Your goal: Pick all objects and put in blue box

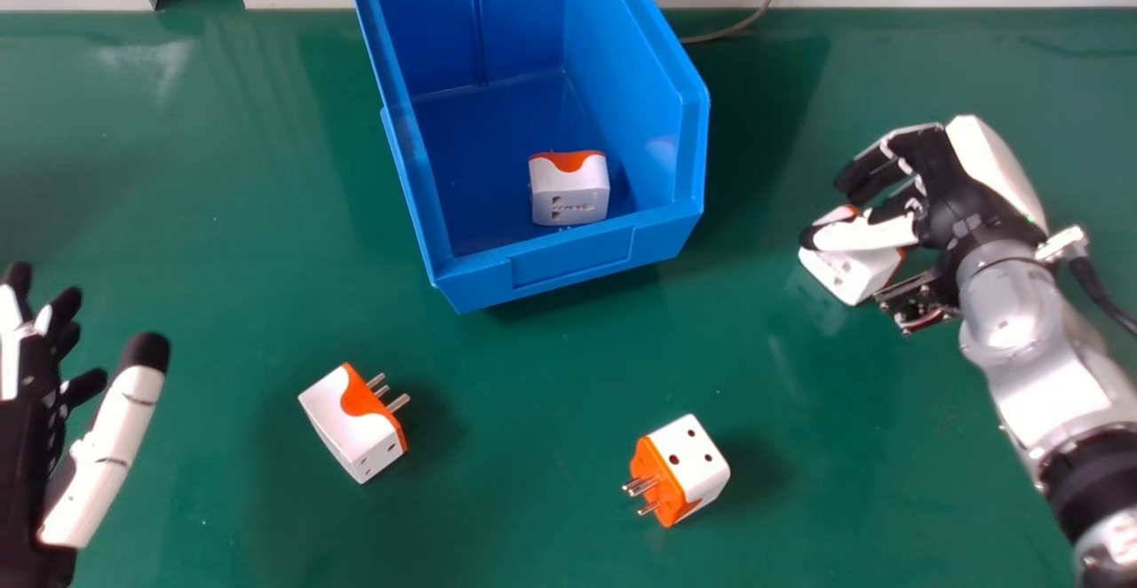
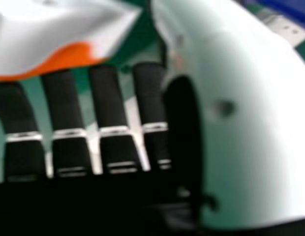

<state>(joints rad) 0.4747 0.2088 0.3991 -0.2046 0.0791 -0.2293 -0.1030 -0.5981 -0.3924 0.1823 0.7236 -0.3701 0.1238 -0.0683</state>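
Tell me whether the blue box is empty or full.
Neither: the blue box holds just one white-and-orange plug adapter, resting on its floor near the front wall.

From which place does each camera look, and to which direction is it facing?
Head view: on the robot's head, facing forward and down at the green table and blue box; the left hand, right hand and right forearm show.
Right hand view: at that hand, facing past its fingers and thumb toward a white-orange adapter.
Shared: the right hand and, probably, the adapter at its thumb.
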